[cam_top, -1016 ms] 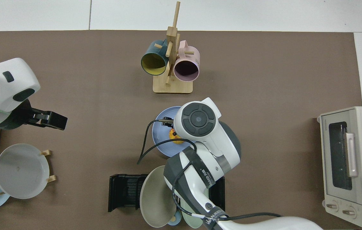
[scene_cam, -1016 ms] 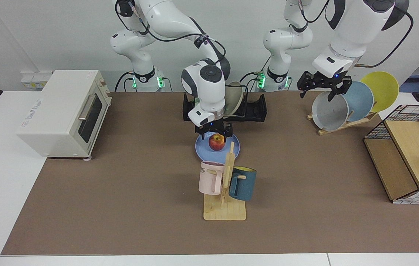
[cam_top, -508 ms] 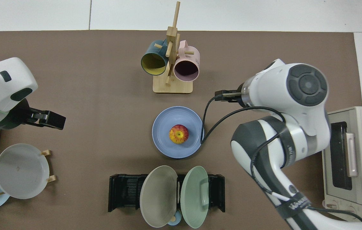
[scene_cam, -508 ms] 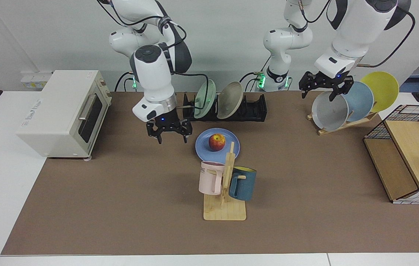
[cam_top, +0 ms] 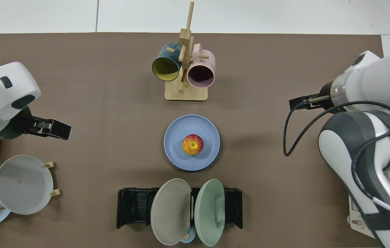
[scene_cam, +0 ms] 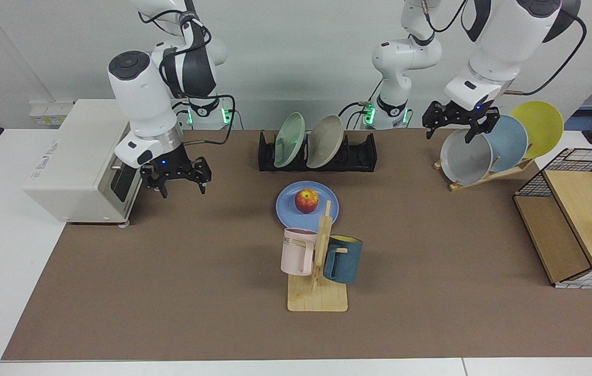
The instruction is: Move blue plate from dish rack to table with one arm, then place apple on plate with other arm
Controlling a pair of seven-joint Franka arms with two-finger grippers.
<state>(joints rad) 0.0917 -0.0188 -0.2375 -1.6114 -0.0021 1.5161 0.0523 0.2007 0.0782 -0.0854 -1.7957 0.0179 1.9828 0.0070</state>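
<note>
Apple [scene_cam: 306, 200] red, yellow patch; plate [scene_cam: 290, 206] periwinkle blue; rack [scene_cam: 358, 156] black; tabletop [scene_cam: 170, 271] brown mat, white borders.

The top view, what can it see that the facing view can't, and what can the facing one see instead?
The top view looks deeper into the teal mug and shows more of its yellow inside. Only the facing view shows the yellow plate on the wooden stand and the right gripper, jaws open, beside the toaster oven. Both show the apple on the blue plate and the left gripper above the grey plate.
</note>
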